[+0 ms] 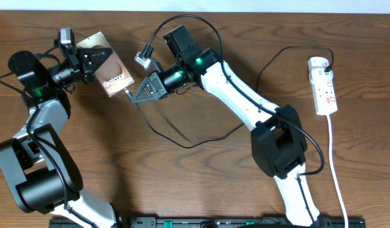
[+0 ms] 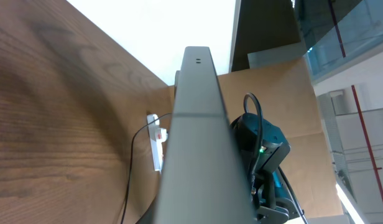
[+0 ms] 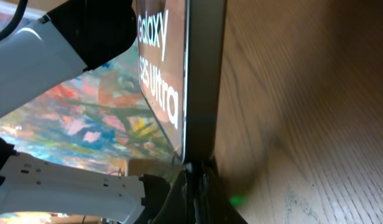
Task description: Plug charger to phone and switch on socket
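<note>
My left gripper is shut on the bronze-brown phone and holds it tilted above the table's far left. In the left wrist view the phone shows edge-on as a grey slab. My right gripper is shut on the charger's black connector tip, which is at the phone's lower edge. In the right wrist view the fingers pinch the tip against the edge of the phone. The black cable loops across the table to the white socket at the far right.
The socket's white cord runs down the right side toward the front edge. The socket also shows small in the left wrist view, with the right arm beside the phone. A black rail lies along the front.
</note>
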Motion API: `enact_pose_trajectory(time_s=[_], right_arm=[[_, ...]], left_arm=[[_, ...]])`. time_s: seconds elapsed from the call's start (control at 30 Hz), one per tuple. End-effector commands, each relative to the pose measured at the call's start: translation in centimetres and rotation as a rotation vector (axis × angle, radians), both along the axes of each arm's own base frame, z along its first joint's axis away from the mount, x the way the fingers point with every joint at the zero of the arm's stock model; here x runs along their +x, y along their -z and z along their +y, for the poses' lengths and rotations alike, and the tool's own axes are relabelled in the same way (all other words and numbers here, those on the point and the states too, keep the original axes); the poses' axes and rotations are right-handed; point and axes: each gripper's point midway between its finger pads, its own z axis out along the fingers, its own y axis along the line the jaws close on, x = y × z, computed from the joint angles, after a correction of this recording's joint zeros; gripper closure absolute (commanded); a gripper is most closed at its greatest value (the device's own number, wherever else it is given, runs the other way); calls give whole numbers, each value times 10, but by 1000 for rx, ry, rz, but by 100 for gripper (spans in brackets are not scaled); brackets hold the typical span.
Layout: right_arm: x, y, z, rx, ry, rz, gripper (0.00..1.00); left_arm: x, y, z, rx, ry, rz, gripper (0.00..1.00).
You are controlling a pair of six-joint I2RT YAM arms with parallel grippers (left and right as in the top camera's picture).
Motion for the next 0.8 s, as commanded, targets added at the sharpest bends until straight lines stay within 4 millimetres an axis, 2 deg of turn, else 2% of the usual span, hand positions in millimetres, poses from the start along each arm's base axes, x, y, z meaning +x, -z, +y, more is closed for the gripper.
enact_pose_trajectory(time_s=[0.0, 0.77], right_arm=[[-11, -6, 3, 34, -45, 31, 99], [-14, -15, 4, 72, -67, 46, 99]], left_arm=[[1, -14, 0, 14, 10, -35, 93], [1, -14, 0, 14, 9, -35, 93]])
